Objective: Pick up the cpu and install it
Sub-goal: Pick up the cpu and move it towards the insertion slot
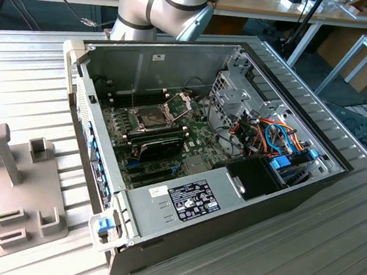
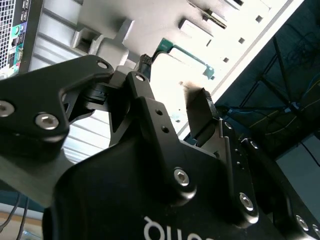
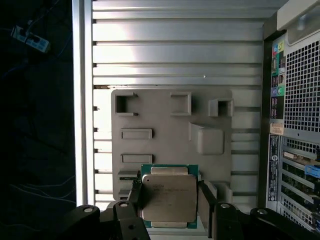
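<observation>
The gripper (image 3: pixel 170 191) hangs over the grey tray (image 3: pixel 165 125), and its jaws appear closed on the cpu (image 3: pixel 169 197), one on each of two opposite edges. The cpu is already lifted well clear of the tray. In the exterior view the socket (image 1: pixel 151 116) lies open inside the case (image 1: pixel 179 52), well apart from the tray.

I judge the cpu to be light, stiff and thin, with a smooth metal top that gives little friction. Its underside and green border are probably delicate. The edges are therefore the right place to hold it, level and with only a gentle squeeze, because a tilted chip could slip out.
</observation>
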### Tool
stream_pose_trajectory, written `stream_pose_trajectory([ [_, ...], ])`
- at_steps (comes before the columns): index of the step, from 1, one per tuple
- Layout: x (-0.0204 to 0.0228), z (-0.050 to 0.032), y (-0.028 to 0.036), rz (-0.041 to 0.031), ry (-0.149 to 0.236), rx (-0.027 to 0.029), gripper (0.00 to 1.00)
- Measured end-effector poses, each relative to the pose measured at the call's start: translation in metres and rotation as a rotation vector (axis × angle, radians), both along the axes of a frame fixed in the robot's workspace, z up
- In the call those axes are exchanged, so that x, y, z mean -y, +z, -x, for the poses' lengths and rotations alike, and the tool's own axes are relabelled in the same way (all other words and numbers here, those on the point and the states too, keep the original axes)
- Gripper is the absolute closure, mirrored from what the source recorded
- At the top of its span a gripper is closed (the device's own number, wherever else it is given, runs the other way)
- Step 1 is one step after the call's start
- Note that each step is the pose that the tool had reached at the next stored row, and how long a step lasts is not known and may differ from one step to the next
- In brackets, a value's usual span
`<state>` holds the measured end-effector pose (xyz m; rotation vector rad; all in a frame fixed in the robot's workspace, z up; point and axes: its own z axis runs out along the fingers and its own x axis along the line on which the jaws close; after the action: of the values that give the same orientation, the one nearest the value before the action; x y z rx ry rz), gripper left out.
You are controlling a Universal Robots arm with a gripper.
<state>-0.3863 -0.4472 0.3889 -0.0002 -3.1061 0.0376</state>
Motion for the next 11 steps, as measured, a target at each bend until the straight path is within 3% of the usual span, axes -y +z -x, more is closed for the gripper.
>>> stream_pose_trajectory([
  [11, 0.0, -0.0288, 0.0, 0.0, 0.0, 0.0, 0.46],
])
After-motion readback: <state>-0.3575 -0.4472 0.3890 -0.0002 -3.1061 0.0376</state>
